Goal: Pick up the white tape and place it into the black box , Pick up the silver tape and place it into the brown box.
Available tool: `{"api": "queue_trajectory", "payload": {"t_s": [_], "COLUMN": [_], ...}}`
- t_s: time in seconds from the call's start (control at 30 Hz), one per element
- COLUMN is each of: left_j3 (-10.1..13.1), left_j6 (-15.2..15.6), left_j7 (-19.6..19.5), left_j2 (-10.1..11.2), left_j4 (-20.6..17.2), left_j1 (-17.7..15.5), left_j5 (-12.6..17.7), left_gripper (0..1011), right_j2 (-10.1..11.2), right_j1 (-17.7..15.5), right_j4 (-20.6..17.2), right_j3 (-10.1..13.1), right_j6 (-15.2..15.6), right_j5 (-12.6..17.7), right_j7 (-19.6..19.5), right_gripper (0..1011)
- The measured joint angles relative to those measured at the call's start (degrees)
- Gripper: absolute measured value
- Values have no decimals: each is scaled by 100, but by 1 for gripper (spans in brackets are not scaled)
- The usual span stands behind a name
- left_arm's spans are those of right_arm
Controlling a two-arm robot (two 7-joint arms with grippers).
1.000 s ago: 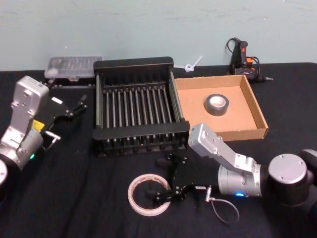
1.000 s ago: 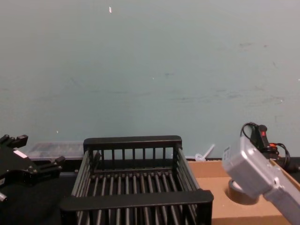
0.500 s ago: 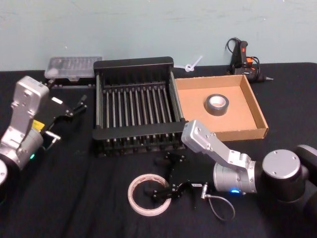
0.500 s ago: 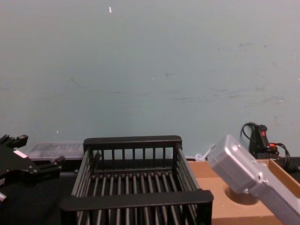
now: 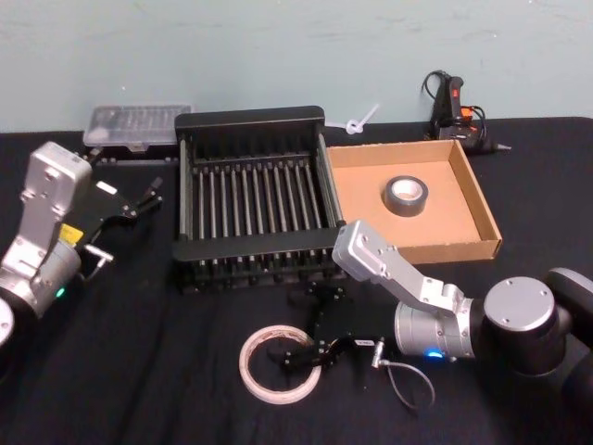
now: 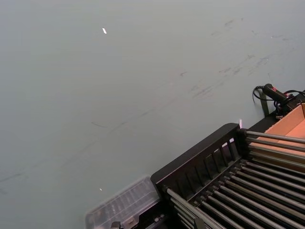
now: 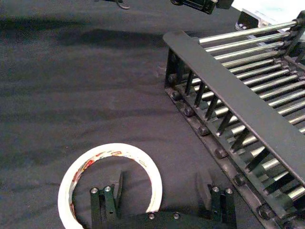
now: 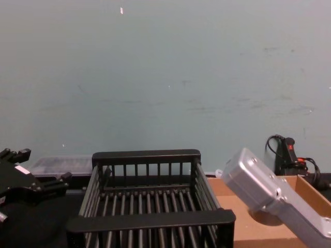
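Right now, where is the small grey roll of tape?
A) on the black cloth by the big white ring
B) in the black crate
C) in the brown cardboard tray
C: the silver tape lies flat on the floor of the brown box.

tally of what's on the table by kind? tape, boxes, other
Tape rolls: 2, white tape, silver tape
Boxes: 3, black box, brown box, clear case
Glue gun: 1
Total: 6
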Motion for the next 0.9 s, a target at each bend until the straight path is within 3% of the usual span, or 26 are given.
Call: {"api": "queue_trajectory", "payload": {"t_s": [0.9], "left_j3": [0], "left_j6": [0], "left_j7": [0], "left_j2": [0], "left_j4": [0], "left_j1": [0], "left_j5": [0], "left_gripper": [1002], "right_j2": [-6], "right_j1": [-58], "right_j4": [-2], "right_j3": [16], "right_j6": [-12], "right_j5": [-94], "right_j7": [-56], "right_gripper": [1003]}}
